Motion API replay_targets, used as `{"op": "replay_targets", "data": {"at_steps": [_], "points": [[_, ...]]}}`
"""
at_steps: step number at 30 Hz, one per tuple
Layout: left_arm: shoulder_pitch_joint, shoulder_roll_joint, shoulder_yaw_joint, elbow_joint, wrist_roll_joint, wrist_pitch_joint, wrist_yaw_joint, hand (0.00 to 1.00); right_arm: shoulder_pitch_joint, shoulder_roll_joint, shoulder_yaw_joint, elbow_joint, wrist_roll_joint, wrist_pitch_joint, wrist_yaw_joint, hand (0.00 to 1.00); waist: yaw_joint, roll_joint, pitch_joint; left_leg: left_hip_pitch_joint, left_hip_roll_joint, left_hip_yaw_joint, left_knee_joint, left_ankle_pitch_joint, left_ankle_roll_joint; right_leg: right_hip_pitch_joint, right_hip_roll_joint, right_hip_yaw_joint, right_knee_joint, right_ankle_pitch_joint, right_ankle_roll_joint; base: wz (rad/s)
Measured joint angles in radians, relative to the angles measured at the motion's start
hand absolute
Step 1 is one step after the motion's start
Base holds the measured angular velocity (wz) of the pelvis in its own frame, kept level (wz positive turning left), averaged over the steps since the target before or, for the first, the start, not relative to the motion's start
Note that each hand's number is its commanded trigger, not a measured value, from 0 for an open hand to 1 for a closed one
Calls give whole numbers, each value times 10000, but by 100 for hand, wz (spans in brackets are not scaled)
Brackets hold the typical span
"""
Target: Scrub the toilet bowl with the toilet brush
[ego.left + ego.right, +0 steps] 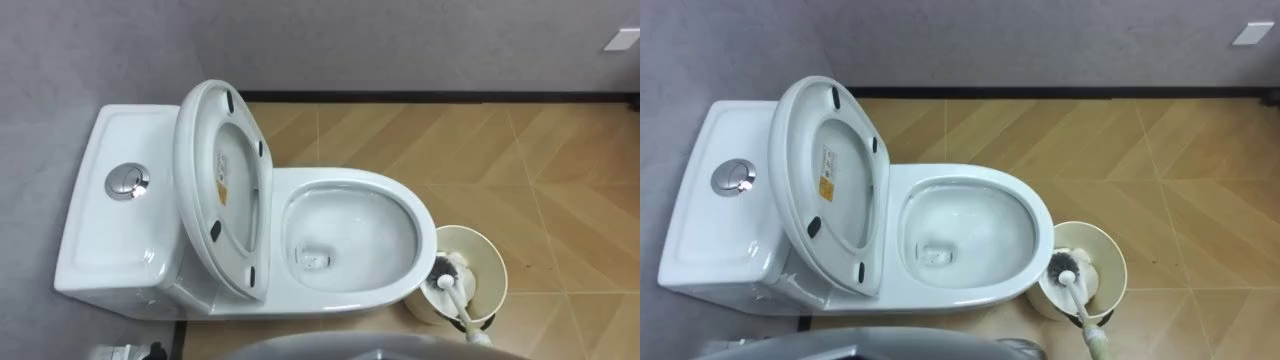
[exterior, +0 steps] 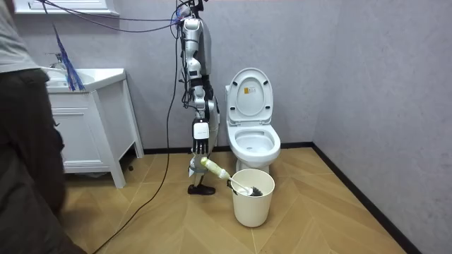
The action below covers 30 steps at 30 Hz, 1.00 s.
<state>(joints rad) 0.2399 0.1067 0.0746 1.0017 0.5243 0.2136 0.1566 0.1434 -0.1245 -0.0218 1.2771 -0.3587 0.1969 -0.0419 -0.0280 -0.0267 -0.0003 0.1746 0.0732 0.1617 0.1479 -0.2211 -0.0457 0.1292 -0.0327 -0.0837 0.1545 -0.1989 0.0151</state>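
- Right hand hangs low at the top end of the brush handle; I cannot tell how far it is closed.
- Brush head sits in the bucket, with the handle slanting out over the rim.
- Bucket stands just beside the front edge of the toilet; the seat is raised, and bare floor lies beyond.
- One brush, one bucket, one toilet.

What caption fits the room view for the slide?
Robot stands beside the open-lidded toilet, right robot hand at the toilet brush, its head in the cream bucket.

Open toilet, brush in bucket
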Motion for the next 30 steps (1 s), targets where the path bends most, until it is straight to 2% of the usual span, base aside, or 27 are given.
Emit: {"op": "replay_targets", "data": {"at_steps": [9,19,23,30], "points": [[-6,0,-15,-7,-15,-134,27,0,-69,-1,-1,-43,0,-128,-152,0,3,-8,12,5,-1,-15,-7,0,0,-9,-2,-1,-17,-2,2,0],[-55,42,-24,-13,-126,-153,55,0,-80,1,-59,-486,59,-435,-1247,0,-85,14,10,-160,-7,-9,-13,-1,0,-58,-7,-29,-20,-1,2,1],[-133,67,3,-21,-123,-155,56,0,-146,-8,-476,-777,299,-507,-1727,0,-88,39,3,-238,-7,-10,-5,0,0,-133,-6,-70,-40,-1,2,0],[-312,232,34,-11,-190,-345,58,0,-478,-31,-1106,-911,680,-1189,-2937,0,3,137,-5,-514,-3,-2,10,0,0,-446,-4,-83,-9,15,-2,0]]}}
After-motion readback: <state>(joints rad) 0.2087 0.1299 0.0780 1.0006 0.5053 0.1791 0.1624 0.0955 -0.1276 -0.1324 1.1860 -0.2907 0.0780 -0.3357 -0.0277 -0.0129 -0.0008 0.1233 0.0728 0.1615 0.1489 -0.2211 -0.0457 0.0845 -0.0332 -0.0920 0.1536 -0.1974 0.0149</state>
